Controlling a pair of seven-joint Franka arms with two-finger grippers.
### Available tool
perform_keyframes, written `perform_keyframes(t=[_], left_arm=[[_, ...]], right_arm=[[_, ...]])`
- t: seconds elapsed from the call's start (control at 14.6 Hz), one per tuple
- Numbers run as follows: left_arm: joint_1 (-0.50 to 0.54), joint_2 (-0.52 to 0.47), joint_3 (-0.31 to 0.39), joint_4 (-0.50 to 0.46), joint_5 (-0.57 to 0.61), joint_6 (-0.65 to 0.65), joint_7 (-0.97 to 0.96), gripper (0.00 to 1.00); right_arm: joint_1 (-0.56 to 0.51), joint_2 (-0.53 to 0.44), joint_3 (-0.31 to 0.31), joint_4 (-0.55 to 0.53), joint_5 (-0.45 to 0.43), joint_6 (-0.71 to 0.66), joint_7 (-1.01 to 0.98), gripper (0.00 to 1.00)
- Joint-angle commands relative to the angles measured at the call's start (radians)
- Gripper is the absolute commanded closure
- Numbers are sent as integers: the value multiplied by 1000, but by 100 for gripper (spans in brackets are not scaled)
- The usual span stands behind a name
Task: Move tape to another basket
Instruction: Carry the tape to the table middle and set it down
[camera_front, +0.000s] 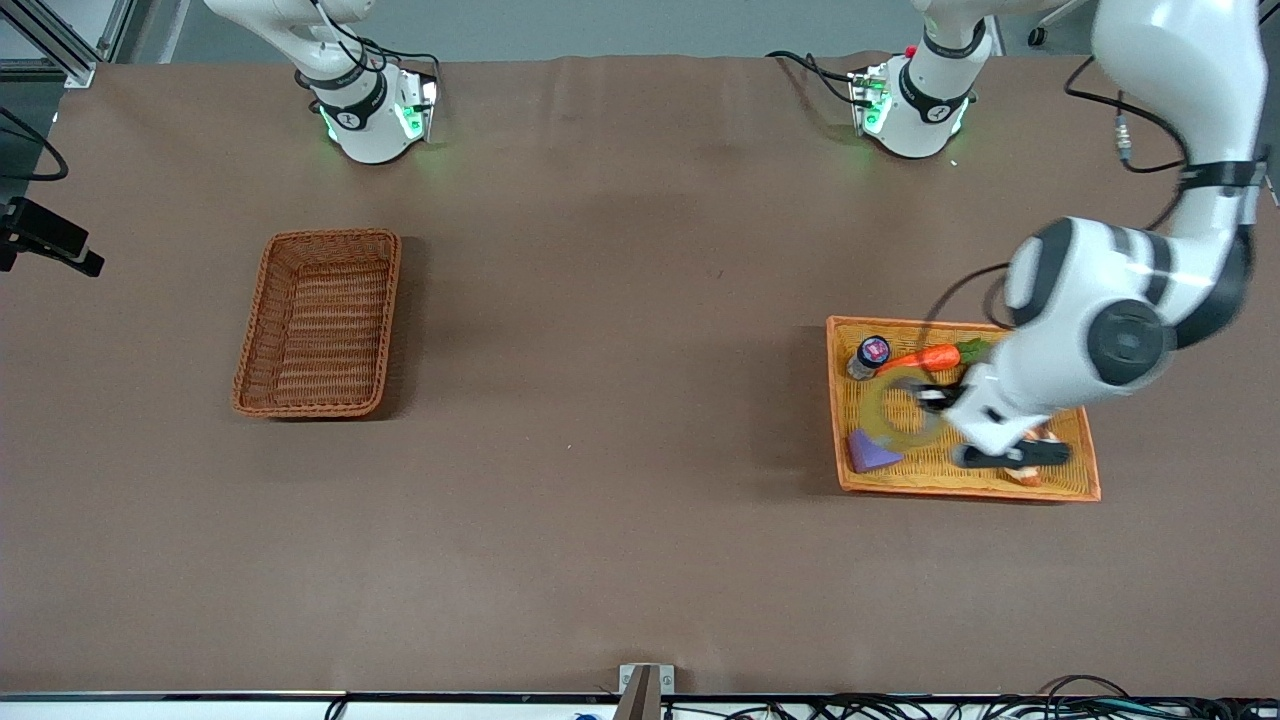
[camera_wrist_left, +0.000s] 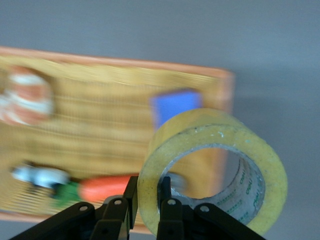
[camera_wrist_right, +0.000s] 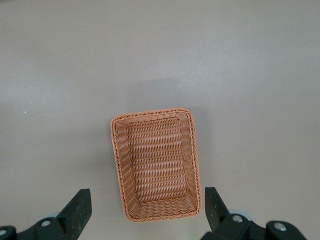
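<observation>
The left arm bends down over the tray (camera_front: 1085, 470), its gripper (camera_wrist_left: 145, 202) clamped on the wall of the tape (camera_front: 903, 407), held above the tray; faint print on the core is unreadable. The right gripper (camera_wrist_right: 145, 210) waits wide open over the basket (camera_front: 318, 322), empty toward the right arm's end.
</observation>
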Motion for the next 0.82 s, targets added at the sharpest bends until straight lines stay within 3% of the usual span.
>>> perform_keyframes(t=[0.0, 0.2, 0.34, 0.48, 0.75], left_arm=[[-152, 99, -31, 87, 13, -22, -213, 100], [-339, 230, -25, 219, 16, -8, -440, 100], [-430, 282, -20, 253, 18, 43, -528, 99], [-471, 313, -18, 253, 18, 93, -581, 99], [-508, 373, -17, 253, 18, 136, -591, 81]], right_arm=[[-12, -11, 7, -6, 3, -5, -15, 0], [-12, -11, 7, -6, 3, -5, -15, 0], [-12, -11, 7, -6, 3, -3, -15, 0], [-12, -11, 7, -6, 3, -3, -15, 0], [-3, -10, 10, -16, 6, -2, -15, 0]])
